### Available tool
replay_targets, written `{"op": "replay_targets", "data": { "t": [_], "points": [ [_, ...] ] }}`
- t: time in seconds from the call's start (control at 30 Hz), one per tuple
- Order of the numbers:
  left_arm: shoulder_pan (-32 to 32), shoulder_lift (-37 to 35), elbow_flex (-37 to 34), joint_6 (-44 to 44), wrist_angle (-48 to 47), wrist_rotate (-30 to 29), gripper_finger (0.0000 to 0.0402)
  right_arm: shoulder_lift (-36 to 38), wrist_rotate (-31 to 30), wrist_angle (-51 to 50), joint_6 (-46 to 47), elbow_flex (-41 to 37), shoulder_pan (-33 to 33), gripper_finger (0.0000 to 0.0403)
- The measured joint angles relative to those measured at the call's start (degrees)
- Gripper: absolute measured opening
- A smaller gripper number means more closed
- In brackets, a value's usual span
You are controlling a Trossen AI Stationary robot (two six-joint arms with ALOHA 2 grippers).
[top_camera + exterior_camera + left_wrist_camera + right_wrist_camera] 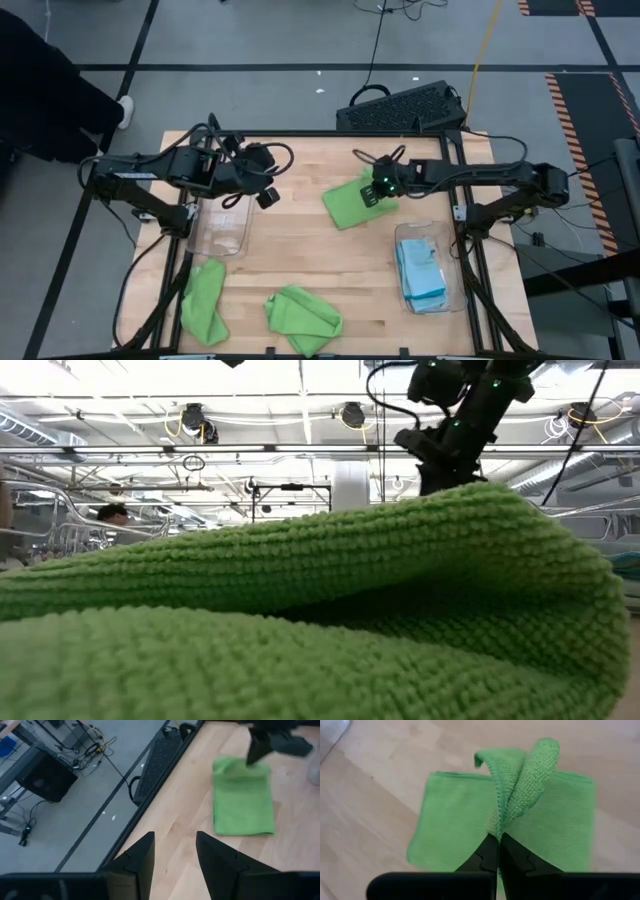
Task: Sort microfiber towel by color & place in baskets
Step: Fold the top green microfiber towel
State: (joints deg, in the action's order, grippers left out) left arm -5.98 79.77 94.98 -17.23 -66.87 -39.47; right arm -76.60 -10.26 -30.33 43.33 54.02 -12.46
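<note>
The right hand (374, 190) is positioned over the rear centre of the wooden counter (300, 250), clenched on a pinched-up fold of a lime green towel (352, 204). In the right wrist view the two dark fingers (487, 851) press together around a raised ridge of this towel (520, 795), while the remainder of the cloth lies flat on the counter.

The left hand (262, 188) hovers above the counter toward the rear left, just behind the left basket (222, 228). Its fingers (142, 857) are spread apart and hold nothing; between and beyond them, the left wrist view shows bare counter and the grasped towel (242, 802).

The left basket, a clear bin, appears to contain no cloth. The right basket (428, 268), also clear, sits at the right side of the counter and contains light blue towels (420, 270).

Two further lime green towels lie loose on the front of the counter: one crumpled at the front left (204, 300) and one crumpled at the front centre (303, 318). The front centre towel (300, 620) fills most of the low view.

A black perforated crate (400, 108) rests on the floor just behind the counter's rear edge
</note>
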Motion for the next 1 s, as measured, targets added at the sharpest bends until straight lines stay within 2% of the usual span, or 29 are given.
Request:
{"op": "replay_targets", "data": {
  "t": [0.2, 0.43, 0.8, 1.0],
  "points": [
    [0.0, 0.0, 0.0, -0.2, -0.2, -1.3, 0.0147, -5.1, 0.2, 7.2, 2.1, 0.0, 3.5, 0.0000],
    [0.0, 0.0, 0.0, 0.2, -0.2, -1.3, 0.0147, -7.2, 1.6, 9.4, 3.6, 0.0, 5.9, 0.0000],
    [0.0, 0.0, 0.0, -1.2, -0.2, -1.2, 0.0147, -7.5, 1.2, 9.5, 3.8, 0.0, 6.1, 0.0000],
    [0.0, 0.0, 0.0, -2.0, -0.1, -1.1, 0.0147, -10.7, 2.0, 15.0, 4.8, 0.0, 5.5, 0.0000]
  ]
}}
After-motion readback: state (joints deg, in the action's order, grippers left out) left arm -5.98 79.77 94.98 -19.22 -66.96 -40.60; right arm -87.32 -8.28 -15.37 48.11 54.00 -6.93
